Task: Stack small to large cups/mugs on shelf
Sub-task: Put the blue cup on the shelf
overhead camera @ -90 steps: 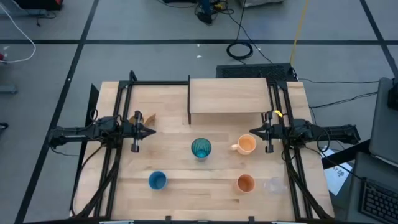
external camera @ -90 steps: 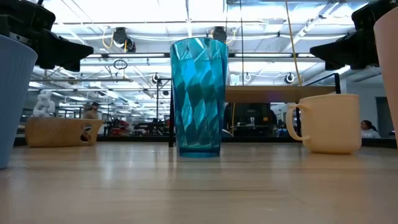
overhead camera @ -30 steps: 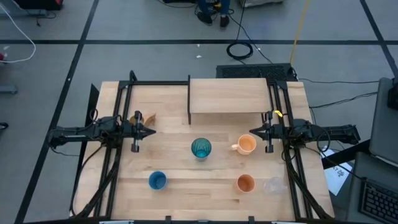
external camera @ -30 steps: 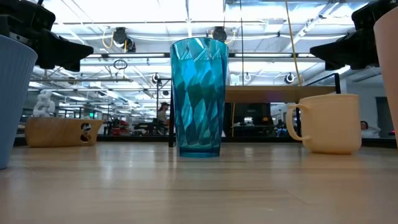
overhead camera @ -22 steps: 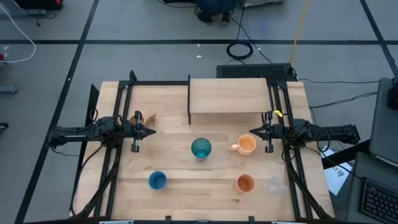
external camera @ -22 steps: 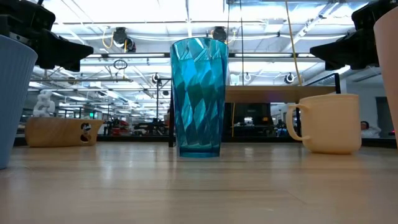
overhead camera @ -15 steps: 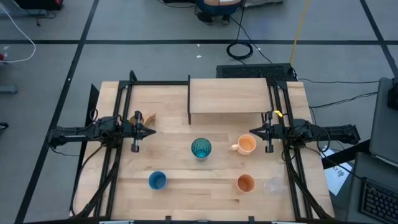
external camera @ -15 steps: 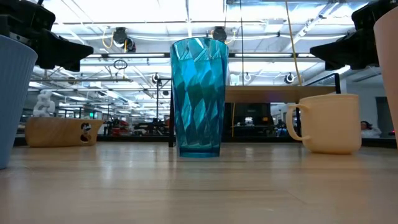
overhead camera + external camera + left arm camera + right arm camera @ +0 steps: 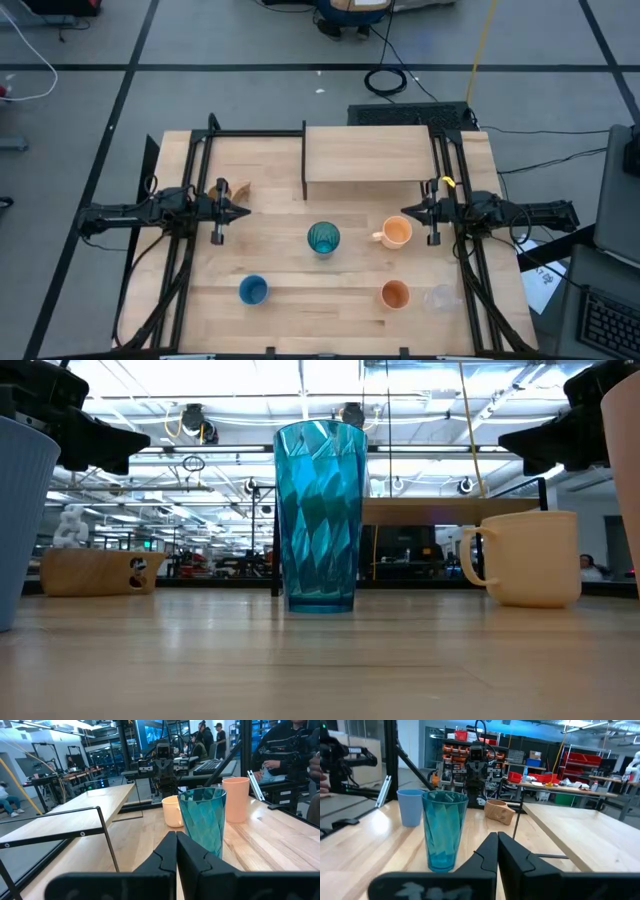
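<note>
Both pincers, left (image 9: 243, 212) and right (image 9: 405, 212), clenched empty, flank the teal tumbler (image 9: 323, 238).

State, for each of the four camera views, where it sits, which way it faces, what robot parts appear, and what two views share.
High: overhead, facing down; both arms, shelf.
Low: tabletop height, facing the room; teal tumbler central, arms above.
Left wrist: faces across the table; shut left gripper.
Right wrist: faces opposite; shut right gripper, blue cup.
Both wrist views share the tumbler.
</note>
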Tool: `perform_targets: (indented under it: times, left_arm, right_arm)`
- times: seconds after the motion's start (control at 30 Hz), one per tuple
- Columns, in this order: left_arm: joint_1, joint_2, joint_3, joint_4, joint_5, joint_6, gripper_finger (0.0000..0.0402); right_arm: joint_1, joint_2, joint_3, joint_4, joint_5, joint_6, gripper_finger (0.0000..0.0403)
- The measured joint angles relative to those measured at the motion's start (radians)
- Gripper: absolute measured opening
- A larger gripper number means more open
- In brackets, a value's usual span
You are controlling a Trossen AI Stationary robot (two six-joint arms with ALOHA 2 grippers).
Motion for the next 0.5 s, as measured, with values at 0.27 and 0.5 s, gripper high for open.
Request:
perform_targets:
  times: [0.27,0.5]
  left_arm:
    - [0.000,0.000,0.000,0.000,0.000,-0.005,0.0005]
    - [0.000,0.000,0.000,0.000,0.000,-0.007,0.0005]
  right_arm:
    - [0.000,0.000,0.000,0.039,0.001,0.081,0.0000]
    - [0.000,0.005,0.000,0.041,0.000,0.097,0.0000]
